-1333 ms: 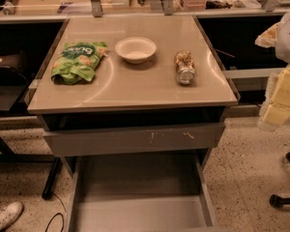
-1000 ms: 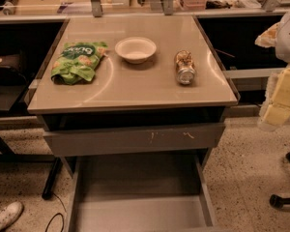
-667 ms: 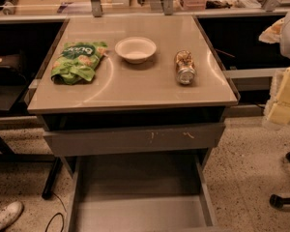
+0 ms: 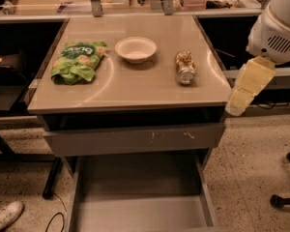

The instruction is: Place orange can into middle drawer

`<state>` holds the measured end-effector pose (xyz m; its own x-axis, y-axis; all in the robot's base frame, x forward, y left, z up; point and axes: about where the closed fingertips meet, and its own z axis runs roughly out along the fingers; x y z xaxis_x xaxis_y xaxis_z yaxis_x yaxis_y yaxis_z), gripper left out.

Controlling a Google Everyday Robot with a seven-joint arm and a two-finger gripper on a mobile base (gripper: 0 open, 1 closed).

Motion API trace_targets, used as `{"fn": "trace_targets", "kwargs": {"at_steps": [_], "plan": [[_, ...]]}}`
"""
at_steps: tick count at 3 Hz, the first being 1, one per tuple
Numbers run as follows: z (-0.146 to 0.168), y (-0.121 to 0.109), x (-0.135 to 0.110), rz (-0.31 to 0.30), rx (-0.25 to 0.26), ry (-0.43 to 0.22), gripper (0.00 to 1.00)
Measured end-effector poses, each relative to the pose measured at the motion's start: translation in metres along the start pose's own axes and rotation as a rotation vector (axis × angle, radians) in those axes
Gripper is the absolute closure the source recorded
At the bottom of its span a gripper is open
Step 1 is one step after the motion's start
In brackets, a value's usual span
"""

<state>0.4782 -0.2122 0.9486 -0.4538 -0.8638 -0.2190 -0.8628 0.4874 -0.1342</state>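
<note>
Orange can [image 4: 185,67] lies on its side, axis near-to-far, left of the gripper [image 4: 241,96] beside the table's [image 4: 150,88] right edge; whether it is wide or narrow, I cannot tell.

Speckled floor [image 4: 251,149]; tan-topped table [image 4: 145,88]; chair castor [image 4: 279,200] at right; gripper [image 4: 237,105] off table's right edge.

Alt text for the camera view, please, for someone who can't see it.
A small orange-gold drink can lies on its side on the beige tabletop, right of a white bowl and green snack bag. The wide grey middle drawer is open below; the pale gripper hangs beside the table's right edge.
</note>
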Motion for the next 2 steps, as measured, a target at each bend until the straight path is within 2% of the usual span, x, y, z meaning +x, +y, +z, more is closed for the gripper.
{"fn": "trace_targets", "kwargs": {"at_steps": [1, 2], "plan": [[0.0205, -0.0166, -0.0118, 0.119, -0.06, 0.014, 0.0], [0.0214, -0.0196, -0.0146, 0.126, -0.052, 0.005, 0.0]]}}
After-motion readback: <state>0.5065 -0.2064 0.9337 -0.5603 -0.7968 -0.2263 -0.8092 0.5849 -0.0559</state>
